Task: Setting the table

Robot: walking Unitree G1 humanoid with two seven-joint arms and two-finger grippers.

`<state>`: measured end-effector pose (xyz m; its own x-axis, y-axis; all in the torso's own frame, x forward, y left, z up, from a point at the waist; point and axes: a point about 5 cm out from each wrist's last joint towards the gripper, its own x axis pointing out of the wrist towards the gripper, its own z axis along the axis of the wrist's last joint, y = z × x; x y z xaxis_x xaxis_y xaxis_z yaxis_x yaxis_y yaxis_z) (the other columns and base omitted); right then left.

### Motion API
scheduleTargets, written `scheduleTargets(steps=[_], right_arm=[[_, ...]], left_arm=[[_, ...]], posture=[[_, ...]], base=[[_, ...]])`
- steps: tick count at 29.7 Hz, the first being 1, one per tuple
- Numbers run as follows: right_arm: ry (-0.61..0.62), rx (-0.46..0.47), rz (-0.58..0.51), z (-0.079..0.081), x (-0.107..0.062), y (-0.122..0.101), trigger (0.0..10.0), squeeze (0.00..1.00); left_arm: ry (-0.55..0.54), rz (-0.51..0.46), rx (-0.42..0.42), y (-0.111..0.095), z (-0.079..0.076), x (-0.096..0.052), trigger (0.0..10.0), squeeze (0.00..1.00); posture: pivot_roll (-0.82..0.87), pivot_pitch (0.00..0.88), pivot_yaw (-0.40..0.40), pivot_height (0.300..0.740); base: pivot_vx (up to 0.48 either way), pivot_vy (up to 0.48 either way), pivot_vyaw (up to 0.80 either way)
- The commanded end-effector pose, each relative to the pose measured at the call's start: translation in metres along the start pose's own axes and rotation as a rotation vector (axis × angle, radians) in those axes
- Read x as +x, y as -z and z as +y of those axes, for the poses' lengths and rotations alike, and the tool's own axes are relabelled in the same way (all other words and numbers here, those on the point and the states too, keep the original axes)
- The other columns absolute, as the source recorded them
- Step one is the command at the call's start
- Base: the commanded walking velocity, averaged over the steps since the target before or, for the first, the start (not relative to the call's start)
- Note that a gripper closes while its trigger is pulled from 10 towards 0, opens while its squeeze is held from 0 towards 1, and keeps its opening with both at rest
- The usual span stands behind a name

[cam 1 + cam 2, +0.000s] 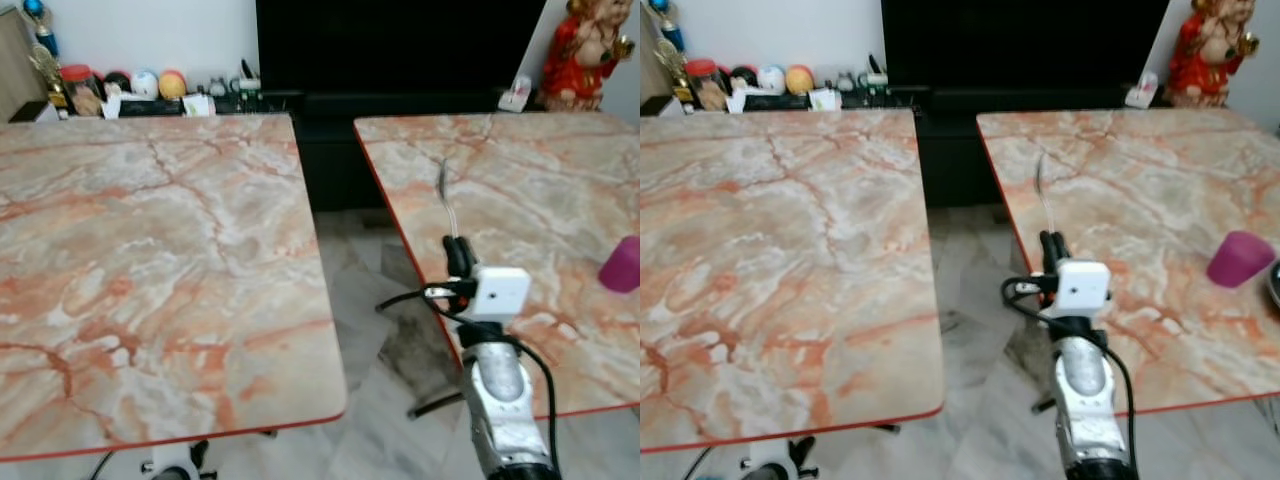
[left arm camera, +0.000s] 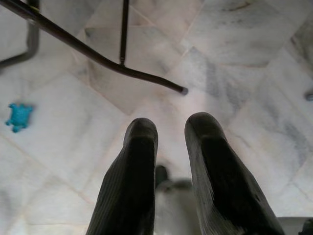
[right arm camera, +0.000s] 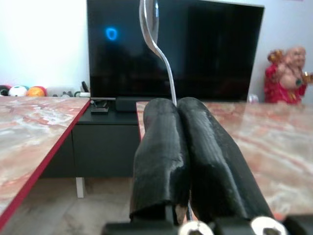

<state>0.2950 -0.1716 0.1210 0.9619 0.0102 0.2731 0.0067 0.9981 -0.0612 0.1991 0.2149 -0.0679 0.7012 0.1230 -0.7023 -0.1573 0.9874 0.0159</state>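
Two marble-patterned counters with red edging stand side by side, the left counter [image 1: 150, 260] and the right counter [image 1: 520, 210], with a strip of pale marble floor [image 1: 370, 400] between them. Beyond them a large black television [image 3: 195, 49] sits on a dark low cabinet [image 1: 330, 140] against the wall, and a red and gold figurine [image 1: 585, 50] stands at the far corner behind the right counter. Coloured balls and small clutter [image 1: 140, 88] line the cabinet's left end. A magenta cup [image 1: 1238, 259] stands on the right counter near its middle. The right gripper [image 1: 1049, 247] reaches forward at the right counter's inner edge, its fingers pressed together on the handle of a spoon [image 3: 155, 34], whose bowl points up and away, raised over the counter. The left gripper [image 2: 168, 137] hangs low over the floor, its fingers slightly parted with nothing between them, near a dark metal counter leg [image 2: 98, 54] and a small blue toy [image 2: 19, 116].
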Motion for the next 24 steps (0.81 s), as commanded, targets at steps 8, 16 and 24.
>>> scheduleTargets(steps=[8,16,24], right_arm=[[-0.010,-0.010,-0.016,0.0043,0.0025,-0.0043,10.0,0.00],[-0.024,-0.036,-0.013,0.0046,0.0032,-0.0052,10.0,0.00],[-0.048,-0.027,-0.016,0.0077,0.0035,-0.0073,10.0,0.00]], left_arm=[[-0.019,0.015,0.005,0.0041,0.0043,-0.0014,10.0,0.00],[-0.020,0.013,0.007,0.0034,0.0042,-0.0012,10.0,0.00],[-0.021,0.011,0.009,0.0027,0.0042,-0.0010,10.0,0.00]], posture=[[0.09,0.000,-0.049,0.740],[0.09,0.000,-0.049,0.740],[0.08,0.000,-0.047,0.740]], base=[[0.000,-0.335,0.00],[0.000,-0.321,0.00],[0.000,-0.311,0.42]])
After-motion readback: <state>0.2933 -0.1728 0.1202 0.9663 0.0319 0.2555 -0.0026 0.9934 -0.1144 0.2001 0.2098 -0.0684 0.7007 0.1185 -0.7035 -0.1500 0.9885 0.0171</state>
